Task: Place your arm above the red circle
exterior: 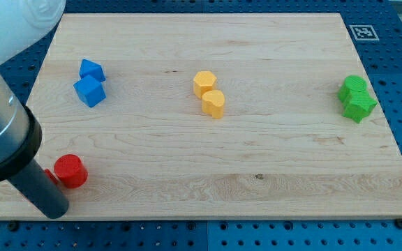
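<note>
The red circle (70,171) lies near the bottom left corner of the wooden board (208,160). My dark rod comes down from the view's left edge. My tip (53,209) rests just below and left of the red circle, close beside it. A sliver of another red piece (49,171) shows at the rod's edge, left of the circle; its shape is hidden by the rod.
Two blue blocks (90,91) sit together at the upper left. Two yellow blocks (213,104) sit at the top centre. Two green blocks (358,106) sit near the right edge. A black-and-white marker (363,31) lies off the board's top right corner.
</note>
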